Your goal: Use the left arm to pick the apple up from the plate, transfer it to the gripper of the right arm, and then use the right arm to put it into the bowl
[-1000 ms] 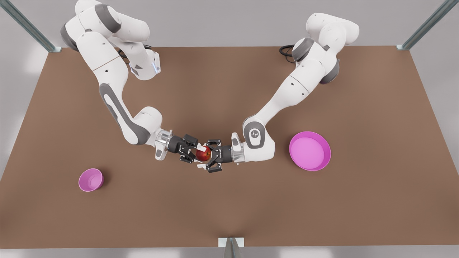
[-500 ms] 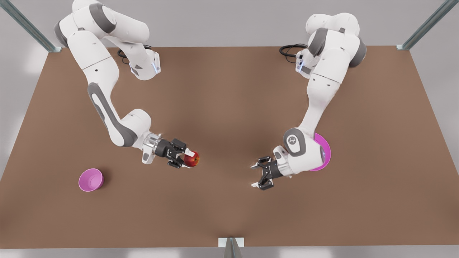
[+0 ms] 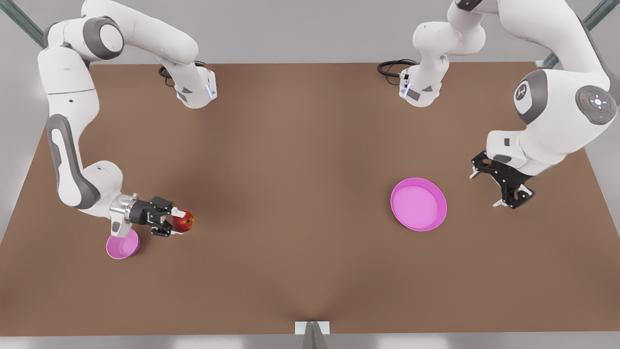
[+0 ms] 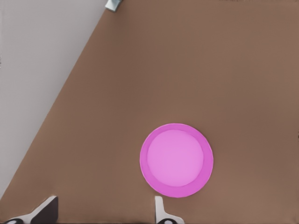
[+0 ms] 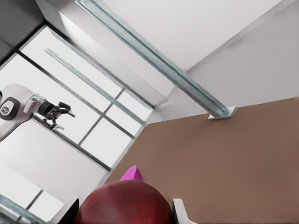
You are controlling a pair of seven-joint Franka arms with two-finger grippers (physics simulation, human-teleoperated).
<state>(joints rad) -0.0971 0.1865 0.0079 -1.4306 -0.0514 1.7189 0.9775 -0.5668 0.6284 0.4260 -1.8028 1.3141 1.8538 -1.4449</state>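
**Desk:** Front view — how far along?

**Photographer:** Well past the handover, by the look of it. Apple (image 3: 184, 221) off the plate (image 3: 438, 213), clamped in the right gripper (image 3: 177, 222) at the front view's left. Just beside the bowl (image 3: 118, 248), not over it. Left to do, judging from this: swing over the bowl and let go. Left gripper (image 3: 483, 190) parked beyond the plate at the front view's right, fingers spread, holding nothing — waiting.

**Desk:** Anything hidden there?

**Photographer:** Part of the bowl's rim, behind the right wrist. Hard to say how high above the table (image 3: 300, 194) the apple hangs.

**Desk:** Left wrist view?

**Photographer:** Looking down on the bare plate (image 4: 147, 175). Just two fingertips (image 4: 161, 211) poking in, well apart, the rest cut off.

**Desk:** Right wrist view?

**Photographer:** Apple (image 5: 124, 205) up close between the fingers (image 5: 182, 212), lower half cut off. Pink sliver of bowl (image 5: 131, 174) peeking past it — too little to judge alignment. Left gripper (image 5: 58, 114) far off, fingers apart.
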